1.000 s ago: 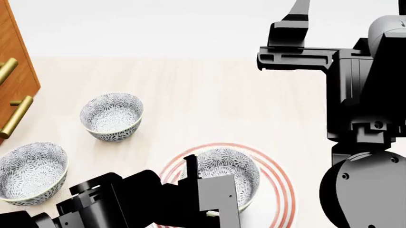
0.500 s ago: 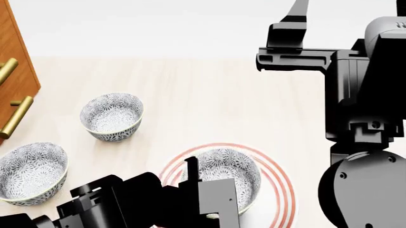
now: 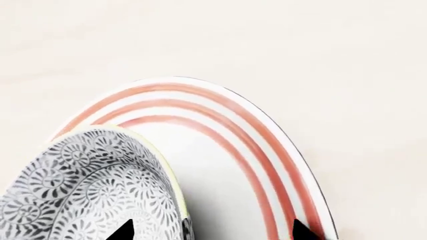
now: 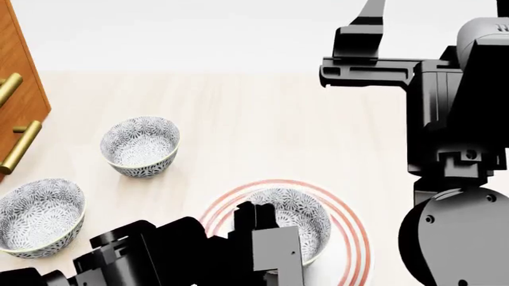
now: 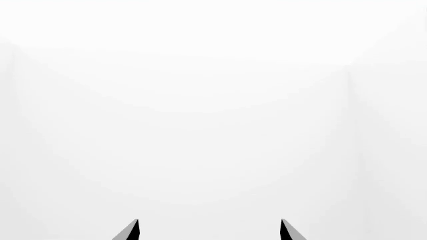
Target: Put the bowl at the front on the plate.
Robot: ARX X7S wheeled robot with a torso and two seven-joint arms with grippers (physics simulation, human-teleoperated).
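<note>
— Red rings mark the plate (image 4: 350, 235), and the bowl (image 4: 301, 210) sits inside them, toward the plate's far side as the head camera sees it.

— Is the left claw (image 3: 208, 231) gripping it?

— The wrist picture shows two black fingertips (image 3: 123, 232) spread wide: one lies over the bowl's patterned inside, the other over the plate's rings at the far edge. The bowl's rim passes between them with a gap on each side, so the claw looks released. From the head camera the left arm (image 4: 183, 253) covers the bowl's near left side, and one finger stands up just by its rim.

— And the right claw (image 5: 208, 230)?

— Raised high at the right, well apart from the dishes. Its wrist camera shows only two dark tips spread apart against blank white; it is parted and carries nothing.

— Anything else on the surface (image 4: 263, 131)?

— Two more flowered bowls: one (image 4: 140, 145) at the left, farther back, another (image 4: 38, 215) near the left edge. Both stand upright on pale wood. A wooden cabinet (image 4: 18, 77) with brass handles shows at the left border.
</note>
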